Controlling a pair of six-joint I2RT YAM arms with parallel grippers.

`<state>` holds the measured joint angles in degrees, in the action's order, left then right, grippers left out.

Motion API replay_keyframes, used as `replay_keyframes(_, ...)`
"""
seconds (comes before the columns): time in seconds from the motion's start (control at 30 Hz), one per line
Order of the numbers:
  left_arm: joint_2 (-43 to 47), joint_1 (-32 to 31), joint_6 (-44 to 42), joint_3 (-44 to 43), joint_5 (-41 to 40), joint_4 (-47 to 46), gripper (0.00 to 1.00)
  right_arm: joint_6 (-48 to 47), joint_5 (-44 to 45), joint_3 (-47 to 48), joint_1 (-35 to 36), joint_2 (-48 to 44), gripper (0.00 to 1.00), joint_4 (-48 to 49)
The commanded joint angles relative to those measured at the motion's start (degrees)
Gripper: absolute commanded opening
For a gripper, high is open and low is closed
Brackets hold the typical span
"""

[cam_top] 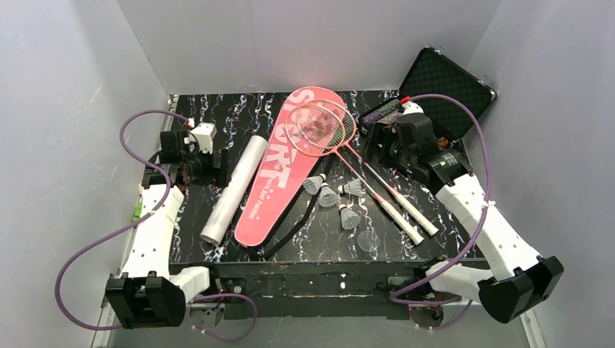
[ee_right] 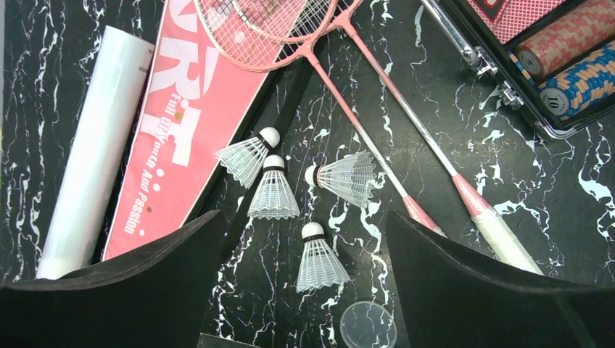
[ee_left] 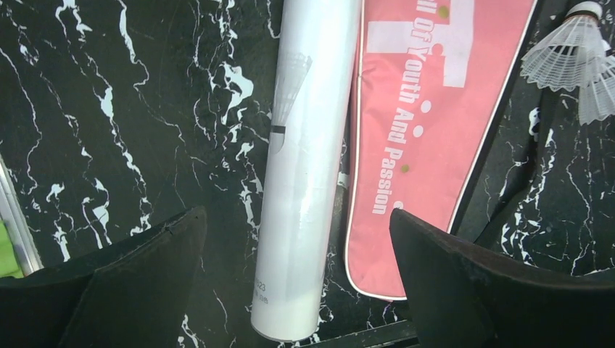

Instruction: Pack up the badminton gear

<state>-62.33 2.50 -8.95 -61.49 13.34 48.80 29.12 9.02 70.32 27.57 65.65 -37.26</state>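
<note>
The pink racket bag (cam_top: 279, 170) lies diagonally mid-table; being soft and floppy, it probably wants holding at an edge. The two rackets (cam_top: 324, 127) rest with their heads overlapping on its wide far end, handles towards the right arm. They look light and stiff, and are best taken by the shaft. The tube (cam_top: 233, 190), just beside the bag's left edge, looks smooth and apt to roll. Four shuttlecocks (cam_top: 328, 196) lie between bag and handles, crushable, so safest pinched by the cork. The open black case (cam_top: 450, 80) crowds the right gripper (ee_right: 304, 217). The right gripper and the left gripper (ee_left: 296, 217) both hover with fingers apart, empty.
</note>
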Motion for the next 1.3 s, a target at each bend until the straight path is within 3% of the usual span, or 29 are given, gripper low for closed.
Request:
replay_keyframes(0.0,0.8,0.0,-0.1,0.6,-3.0,0.2,0.98,-0.6,4.5,0.2,2.9,0.1,0.90,0.3)
replay_keyframes(0.33,-3.0,-0.5,-2.0,3.8,1.2,-0.4,0.98,0.1,3.4,-1.0,4.2,0.2,0.91,0.2)
replay_keyframes(0.67,-9.5,-9.5,-5.4,3.8,-1.5,-3.5,0.98,0.7,2.4,-5.1,4.2,-2.0,0.91,0.0)
replay_keyframes(0.9,-16.7,-10.1,-9.4,4.5,-6.3,-9.2,0.98,0.7,1.6,-6.8,4.2,-2.8,0.91,0.5)
replay_keyframes(1.2,-25.8,-10.1,-14.7,1.6,-2.1,-10.6,0.98,0.7,-0.1,-6.2,4.3,-1.4,0.91,1.0)
replay_keyframes(1.27,-27.0,-10.3,-16.5,1.5,-0.9,-10.9,0.93,0.5,-0.5,-5.9,4.3,-0.7,0.91,1.0)
